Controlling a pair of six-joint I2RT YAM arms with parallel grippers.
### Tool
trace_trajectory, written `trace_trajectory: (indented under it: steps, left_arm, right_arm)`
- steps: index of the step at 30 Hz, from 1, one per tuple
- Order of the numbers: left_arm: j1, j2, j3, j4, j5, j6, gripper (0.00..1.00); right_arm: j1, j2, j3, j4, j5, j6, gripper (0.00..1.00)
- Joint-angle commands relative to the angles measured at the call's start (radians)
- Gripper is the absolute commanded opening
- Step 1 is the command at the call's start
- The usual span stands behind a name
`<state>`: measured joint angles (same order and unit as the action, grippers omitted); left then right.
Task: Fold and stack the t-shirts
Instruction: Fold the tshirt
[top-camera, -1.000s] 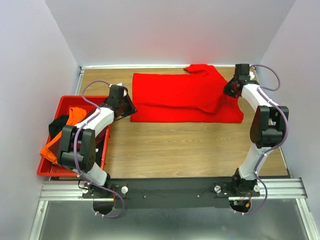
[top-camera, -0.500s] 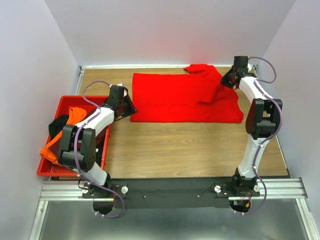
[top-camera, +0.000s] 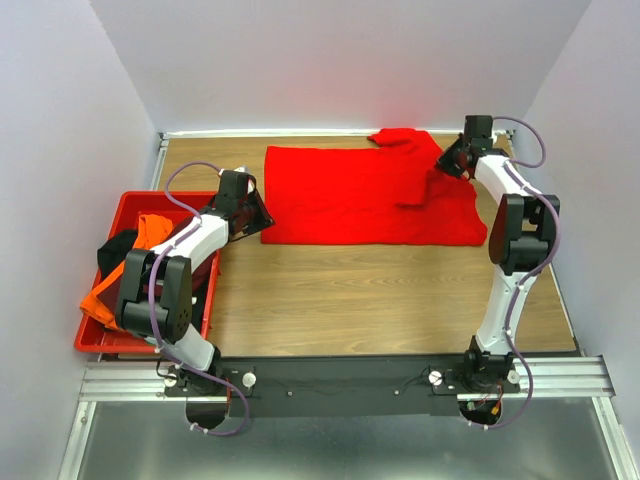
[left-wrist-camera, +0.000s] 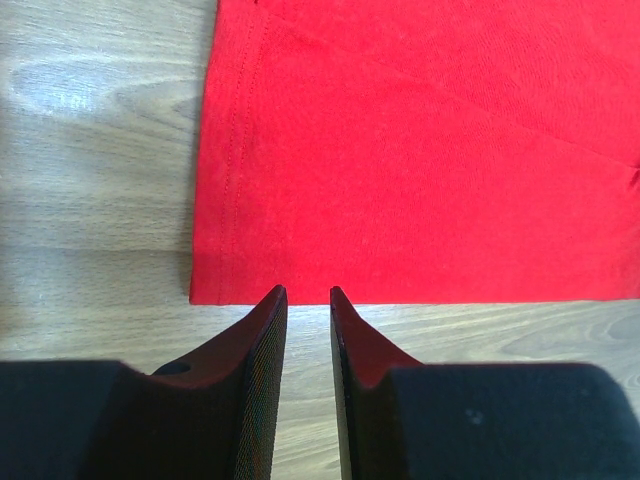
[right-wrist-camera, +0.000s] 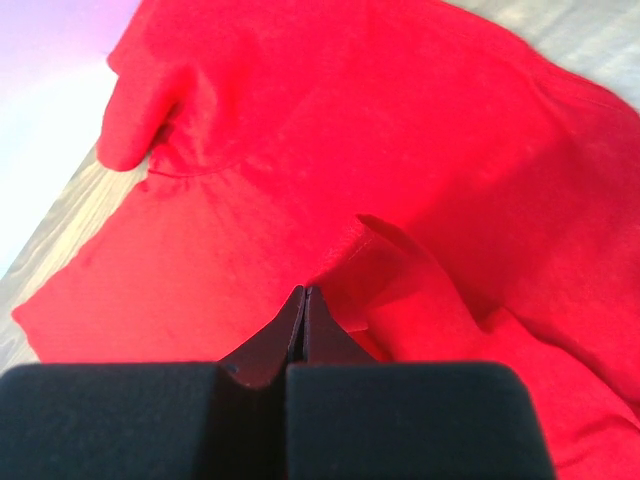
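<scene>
**Item:** red t-shirt (top-camera: 350, 195).

**Location:** far half of the tabletop (top-camera: 380, 300). The left part lies flat. The right part is doubled over in a loose flap, with a sleeve lump at the far edge.

**Step in hand, as judged:** the first fold, with the right side going across the body.
- Your right hand (right-wrist-camera: 304, 292) is closed tight at the flap's edge, and a raised ridge of cloth runs up to its tips.
- It appears to pinch that layer, though the wrist view does not plainly show cloth between the fingers.
- Carry the flap low and straight toward the left so the layer beneath does not drag.
- Lay its edge square with the near edge before you let go.

**Support:** your left hand (left-wrist-camera: 305, 298) is empty, its jaws at a narrow gap. The tips sit just beside the shirt's near edge, close to the left corner. Pin that corner if the body creeps.

**Appearance:** bright red, plain soft knit, with a stitched hem along the left edge. The cloth is smooth on the left and rumpled on the right.

**Also listed:** orange t-shirt (top-camera: 150, 228) and black t-shirt (top-camera: 115, 250), heaped unfolded in the crate (top-camera: 95, 340) at the left, well apart from the fold.
</scene>
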<state>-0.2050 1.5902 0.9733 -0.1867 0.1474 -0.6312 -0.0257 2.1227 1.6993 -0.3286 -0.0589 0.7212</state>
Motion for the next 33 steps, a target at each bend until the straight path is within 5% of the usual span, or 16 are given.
trace_trajectory:
  steps: [1, 14, 25, 33]
  left_arm:
    - [-0.005, 0.013, -0.013, 0.012, -0.005, 0.013, 0.31]
    - [-0.007, 0.011, -0.012, 0.015, -0.003, 0.016, 0.31]
    - [-0.007, 0.011, 0.002, 0.006, 0.004, 0.022, 0.31]
    - [-0.007, 0.008, 0.002, 0.007, 0.007, 0.021, 0.31]
  right_arm:
    - [0.013, 0.036, 0.026, 0.077, -0.061, -0.025, 0.01]
    - [0.018, 0.022, 0.02, 0.165, -0.147, -0.112, 0.43]
    - [0.073, -0.219, -0.386, 0.175, -0.036, -0.091, 0.42]
    - [0.086, -0.202, -0.432, 0.178, 0.017, -0.065, 0.29]
